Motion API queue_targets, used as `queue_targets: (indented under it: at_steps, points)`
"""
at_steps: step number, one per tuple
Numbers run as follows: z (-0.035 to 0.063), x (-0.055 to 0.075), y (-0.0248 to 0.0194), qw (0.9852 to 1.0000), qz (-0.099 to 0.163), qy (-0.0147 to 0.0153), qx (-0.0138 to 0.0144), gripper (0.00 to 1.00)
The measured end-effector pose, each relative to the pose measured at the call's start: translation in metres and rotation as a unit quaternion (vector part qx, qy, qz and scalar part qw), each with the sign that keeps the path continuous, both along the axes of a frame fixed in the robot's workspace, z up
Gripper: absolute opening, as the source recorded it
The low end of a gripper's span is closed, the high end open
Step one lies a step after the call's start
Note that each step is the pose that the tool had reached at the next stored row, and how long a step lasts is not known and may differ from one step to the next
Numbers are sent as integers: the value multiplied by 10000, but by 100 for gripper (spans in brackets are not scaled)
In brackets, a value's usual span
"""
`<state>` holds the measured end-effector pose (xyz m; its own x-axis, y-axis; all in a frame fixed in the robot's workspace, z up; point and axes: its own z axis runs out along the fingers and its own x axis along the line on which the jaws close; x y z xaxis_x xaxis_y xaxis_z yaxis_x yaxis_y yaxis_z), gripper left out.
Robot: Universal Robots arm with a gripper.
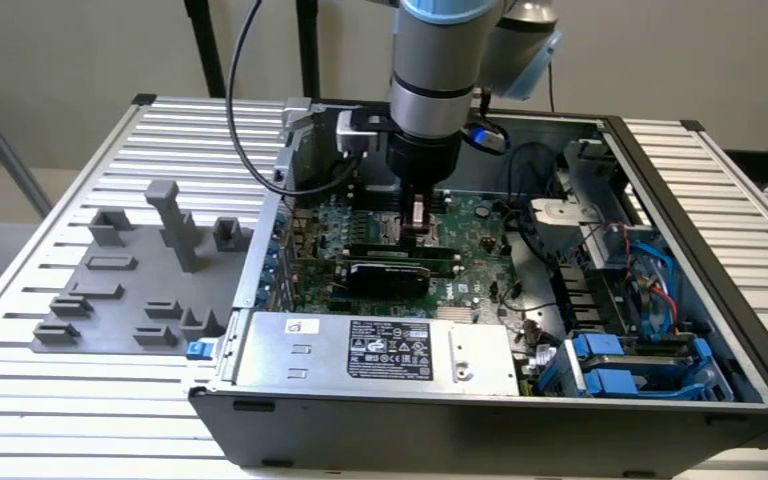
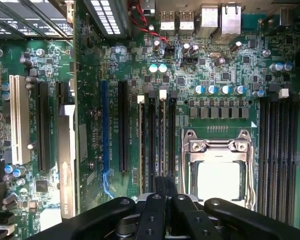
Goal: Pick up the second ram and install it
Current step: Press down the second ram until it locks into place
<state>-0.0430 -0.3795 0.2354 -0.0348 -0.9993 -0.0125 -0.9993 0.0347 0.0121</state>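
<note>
Gripper: gripper (image 2: pixel 161 200) down over the motherboard (image 2: pixel 215 65), fingers drawn close on a thin upright stick — the second ram (image 2: pixel 161 187), by my read.
Ram: over the slots (image 2: pixel 157 135) at nine o'clock of the processor socket (image 2: pixel 218 175).
Technique: keep it square to the slot, press straight down — no tilt.

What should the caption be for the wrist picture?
Robot claw over the memory slots beside the silver processor.
</note>
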Motion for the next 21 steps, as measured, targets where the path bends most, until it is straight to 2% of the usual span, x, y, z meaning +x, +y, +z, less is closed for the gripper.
queue_targets:
  at_steps: [7, 9, 11, 14, 21]
  points:
    - [-106, 14, -2, 10000, -1, 19, -6, 0]
    - [-107, 14, -3, 10000, 0, 23, -6, 0]
    - [-49, 16, 1, 10000, 0, 27, 4, 0]
    - [86, 16, 0, 10000, 0, 37, 0, 0]
    - [100, 16, 0, 10000, 0, 40, -1, 0]
